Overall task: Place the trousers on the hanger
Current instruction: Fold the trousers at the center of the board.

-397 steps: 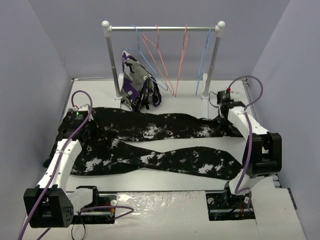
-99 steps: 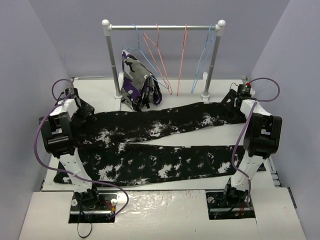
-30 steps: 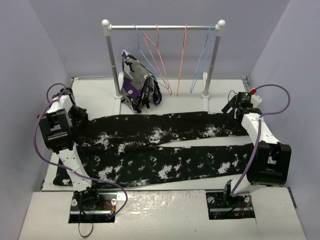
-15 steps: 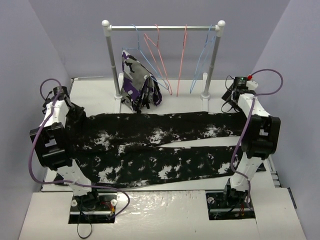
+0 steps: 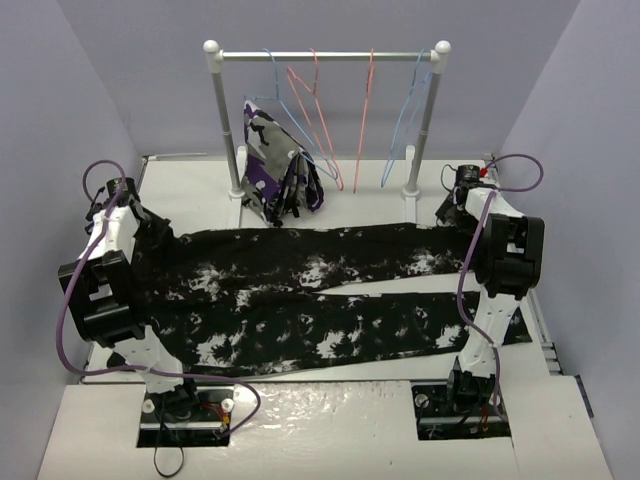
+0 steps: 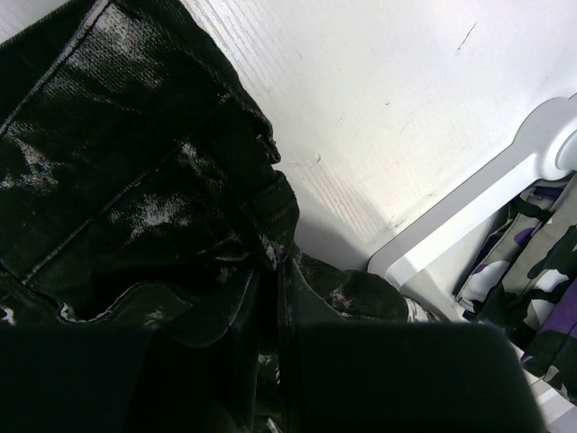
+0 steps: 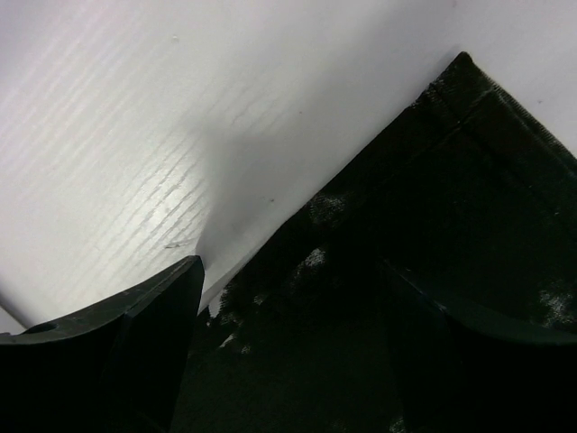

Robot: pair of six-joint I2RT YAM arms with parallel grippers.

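Note:
The black, white-splotched trousers (image 5: 300,290) lie flat across the table, both legs running left to right. My left gripper (image 5: 150,233) is at their waist end, shut on a fold of the waistband (image 6: 225,271). My right gripper (image 5: 449,214) stands open over the far leg's cuff. In the right wrist view its fingers (image 7: 135,343) straddle the leg's long edge, short of the cuff corner (image 7: 433,207), and I cannot tell whether they touch it. An empty light-blue hanger (image 5: 408,115) hangs near the right end of the rail.
The rail rack (image 5: 325,56) stands at the back and also carries pink-red hangers (image 5: 312,110) and another blue one. A purple, white and black garment (image 5: 275,165) hangs by the left post; it and the rack foot (image 6: 469,225) show in the left wrist view. Purple walls close in both sides.
My right arm has come down and its wrist has turned and shifted slightly back toward the far leg's cuff. My left arm has shifted slightly, now holding the waist.

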